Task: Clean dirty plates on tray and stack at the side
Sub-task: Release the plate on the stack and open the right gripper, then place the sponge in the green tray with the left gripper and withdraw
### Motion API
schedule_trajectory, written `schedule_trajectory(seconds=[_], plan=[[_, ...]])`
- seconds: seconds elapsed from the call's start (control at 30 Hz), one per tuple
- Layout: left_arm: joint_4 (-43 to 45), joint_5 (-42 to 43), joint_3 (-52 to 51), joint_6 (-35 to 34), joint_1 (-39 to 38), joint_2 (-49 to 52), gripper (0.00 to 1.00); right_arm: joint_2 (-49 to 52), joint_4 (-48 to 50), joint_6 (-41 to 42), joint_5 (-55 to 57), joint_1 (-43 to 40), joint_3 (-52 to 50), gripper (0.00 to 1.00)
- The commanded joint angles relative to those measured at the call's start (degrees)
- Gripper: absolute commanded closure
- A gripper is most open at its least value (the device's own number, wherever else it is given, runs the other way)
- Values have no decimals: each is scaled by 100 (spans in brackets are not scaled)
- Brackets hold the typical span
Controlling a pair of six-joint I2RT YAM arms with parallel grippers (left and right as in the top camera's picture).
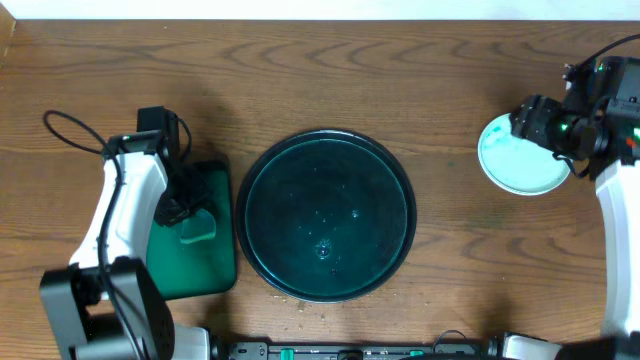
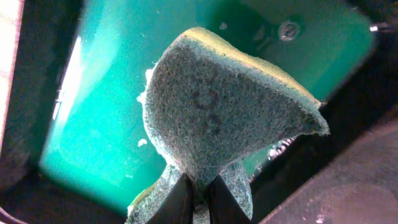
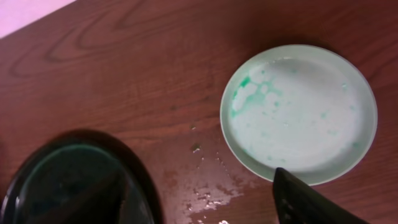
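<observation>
The round black-green tray (image 1: pixel 325 215) lies in the middle of the table with only water drops on it; its rim shows in the right wrist view (image 3: pixel 68 180). One white plate (image 1: pixel 520 160) lies on the wood at the far right, faint green smears left on it (image 3: pixel 298 112). My right gripper (image 1: pixel 545 125) hovers at that plate's edge, open (image 3: pixel 205 205) with nothing between its fingers (image 3: pixel 305 202). My left gripper (image 1: pixel 185 205) is shut (image 2: pixel 199 186) on a green-yellow sponge (image 2: pixel 230 106), over the small green rectangular tray (image 2: pixel 106 112).
The green rectangular tray (image 1: pixel 200 275) lies left of the round tray, under the left arm. Water droplets (image 3: pixel 205 193) wet the wood between the round tray and the plate. A black cable (image 1: pixel 70 130) loops at the far left.
</observation>
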Motion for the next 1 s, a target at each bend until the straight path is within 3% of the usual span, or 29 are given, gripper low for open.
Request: schedule_trajectory(seconds=[0.0, 0.17, 0.33, 0.4, 0.53, 0.6, 0.97], plan=[[-17, -109, -79, 17, 24, 212, 90, -275, -138, -118, 299, 96, 9, 26], [-11, -109, -79, 15, 24, 271, 85, -522, -391, -225, 308, 101, 9, 24], [-13, -107, -79, 17, 24, 271, 52, -581, -568, -376, 282, 103, 9, 25], [-13, -105, -76, 17, 24, 271, 45, -581, -619, -391, 258, 103, 9, 26], [-20, 221, -63, 177, 22, 245, 44, -662, -586, -588, 195, 188, 9, 25], [-37, 326, -22, 299, 22, 177, 44, -776, -505, -634, 197, 278, 9, 1], [-68, 448, 509, 981, 7, -1716, 44, -2037, 44, -1384, 197, 557, 9, 1]])
